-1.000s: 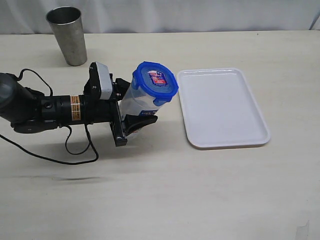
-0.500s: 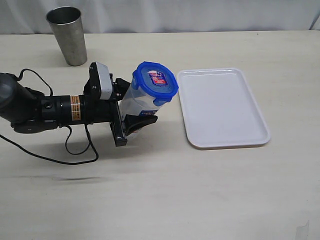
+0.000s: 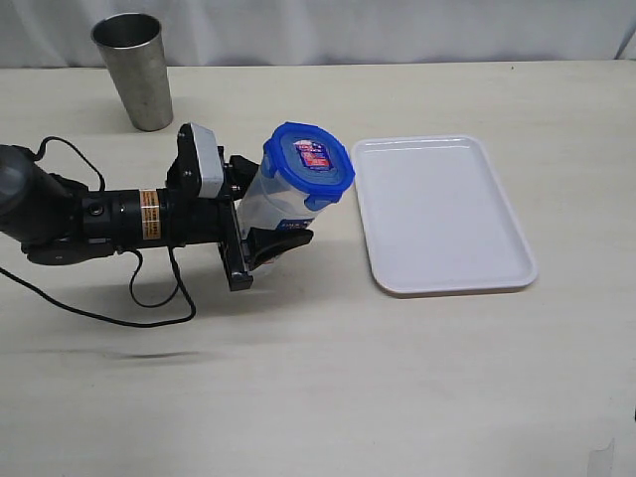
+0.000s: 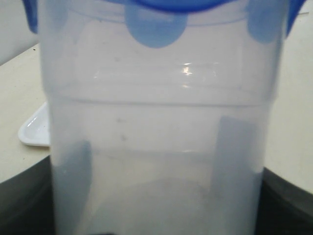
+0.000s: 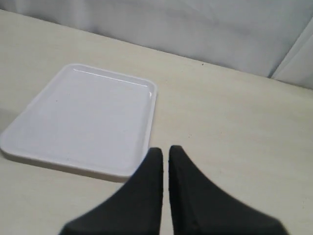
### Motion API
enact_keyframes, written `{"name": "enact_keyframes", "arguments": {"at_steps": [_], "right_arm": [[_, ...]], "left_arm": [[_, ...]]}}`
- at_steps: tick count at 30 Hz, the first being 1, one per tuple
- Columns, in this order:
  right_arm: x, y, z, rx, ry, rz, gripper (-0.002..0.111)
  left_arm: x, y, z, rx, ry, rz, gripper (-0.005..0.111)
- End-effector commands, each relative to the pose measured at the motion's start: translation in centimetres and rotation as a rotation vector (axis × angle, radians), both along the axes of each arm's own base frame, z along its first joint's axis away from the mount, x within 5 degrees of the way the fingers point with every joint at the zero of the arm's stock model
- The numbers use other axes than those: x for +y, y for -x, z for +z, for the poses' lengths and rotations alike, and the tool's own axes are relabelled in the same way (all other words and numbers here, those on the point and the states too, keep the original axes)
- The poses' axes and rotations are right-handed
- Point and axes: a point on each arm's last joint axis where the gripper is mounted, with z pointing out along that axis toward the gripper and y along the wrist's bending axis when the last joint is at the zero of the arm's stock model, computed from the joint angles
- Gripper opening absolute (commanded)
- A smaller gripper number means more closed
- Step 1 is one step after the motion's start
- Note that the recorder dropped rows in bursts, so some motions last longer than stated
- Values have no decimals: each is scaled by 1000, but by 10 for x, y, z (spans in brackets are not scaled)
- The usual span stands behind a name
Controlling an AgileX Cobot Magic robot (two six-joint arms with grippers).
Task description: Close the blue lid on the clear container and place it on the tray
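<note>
The clear container (image 3: 273, 204) is left of the white tray (image 3: 442, 214), with the blue lid (image 3: 309, 164) sitting on its top. My left gripper (image 3: 260, 206) is shut on the container's lower body, one finger on each side. In the left wrist view the container (image 4: 161, 137) fills the picture, with the lid's flaps (image 4: 156, 27) at its rim and a corner of the tray (image 4: 34, 129) beyond. My right gripper (image 5: 165, 152) is shut and holds nothing; it is held up well away from the tray. It does not show in the exterior view.
A grey metal cup (image 3: 134, 70) stands at the back left of the table. The left arm's black cable (image 3: 149, 298) loops over the table beside the arm. Nothing lies on the tray.
</note>
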Motion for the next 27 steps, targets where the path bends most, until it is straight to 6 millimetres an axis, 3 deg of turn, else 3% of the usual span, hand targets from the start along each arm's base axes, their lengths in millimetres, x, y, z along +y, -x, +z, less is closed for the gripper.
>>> {"name": "enact_keyframes", "arguments": {"at_steps": [1,13,22,27], "right_arm": [[0,0,-1,11,-81,-26,5],[0,0,-1,12,-118,-36,5],[0,0,-1,12,-118,-36,5],[0,0,-1,10,-118,-35,5]], "left_arm": [[-1,-1,8,-21,54,-3,0],[-1,-2,9,-15,59,7,0],[-7,-19,21,-15,119,72,0],[-31,-39,29,-28,-103,134,0]]}}
